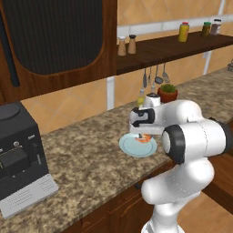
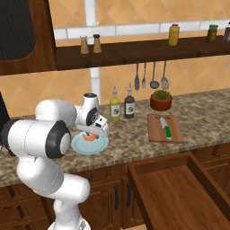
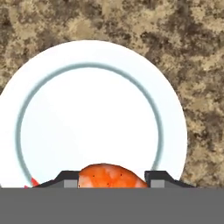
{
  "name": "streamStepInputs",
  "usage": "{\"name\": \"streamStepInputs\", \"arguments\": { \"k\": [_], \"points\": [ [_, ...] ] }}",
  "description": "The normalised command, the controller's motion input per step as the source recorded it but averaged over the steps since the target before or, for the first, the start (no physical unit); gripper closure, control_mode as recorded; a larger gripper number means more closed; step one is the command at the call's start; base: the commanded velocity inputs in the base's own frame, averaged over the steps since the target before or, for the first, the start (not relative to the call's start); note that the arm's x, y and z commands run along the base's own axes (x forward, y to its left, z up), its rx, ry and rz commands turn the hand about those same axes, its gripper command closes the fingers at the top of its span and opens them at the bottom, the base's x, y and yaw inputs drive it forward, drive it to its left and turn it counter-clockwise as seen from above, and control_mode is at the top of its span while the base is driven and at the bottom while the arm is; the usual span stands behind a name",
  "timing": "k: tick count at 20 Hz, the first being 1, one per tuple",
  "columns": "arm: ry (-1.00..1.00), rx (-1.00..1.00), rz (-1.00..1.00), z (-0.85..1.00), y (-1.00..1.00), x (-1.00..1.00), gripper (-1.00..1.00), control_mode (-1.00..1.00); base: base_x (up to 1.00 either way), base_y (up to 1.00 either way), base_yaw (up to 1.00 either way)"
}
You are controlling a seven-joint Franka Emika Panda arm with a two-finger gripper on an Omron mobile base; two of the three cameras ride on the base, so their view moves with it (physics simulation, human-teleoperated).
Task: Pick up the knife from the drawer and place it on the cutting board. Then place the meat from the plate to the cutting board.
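Observation:
The light-blue plate (image 1: 129, 146) (image 2: 99, 144) (image 3: 175, 109) lies on the granite counter with the orange-pink meat (image 1: 144, 138) (image 2: 90, 137) (image 3: 109, 174) on it. My gripper (image 1: 142, 135) (image 2: 91, 134) (image 3: 109, 183) points down onto the plate, its two fingertips pressed against either side of the meat. The knife (image 2: 167, 130), with its green handle, lies on the cutting board (image 2: 156, 132) to the right of the plate. The drawer (image 2: 175, 193) stands pulled open below the counter, showing a bare wooden inside.
Two bottles (image 2: 115, 108) (image 2: 129, 104) stand just behind the plate. A potted plant (image 2: 161, 99) sits behind the cutting board, with utensils (image 2: 150, 76) hanging above. A black coffee machine (image 1: 18, 159) stands at the counter's far left.

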Motion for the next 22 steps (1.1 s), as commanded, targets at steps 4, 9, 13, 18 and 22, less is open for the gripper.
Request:
{"name": "streamStepInputs", "arguments": {
  "k": [4, 9, 13, 18, 22],
  "points": [
    [0.02, -0.07, -0.14, 0.14, -0.62, 0.41, 1.0, -1.0, 0.0, 0.0, 0.0],
    [0.03, -0.02, -0.21, 0.19, -0.94, 0.85, 1.0, -1.0, 0.0, 0.0, 0.0],
    [0.03, 0.0, -0.2, 0.08, -1.0, 0.94, 1.0, -1.0, 0.0, 0.0, 0.0],
    [0.06, 0.0, -0.21, 0.06, -1.0, 0.88, 1.0, -1.0, 0.0, 0.0, 0.0],
    [0.04, 0.0, -0.2, 0.0, -1.0, 0.83, 1.0, -1.0, 0.0, 0.0, 0.0]
  ]
}}
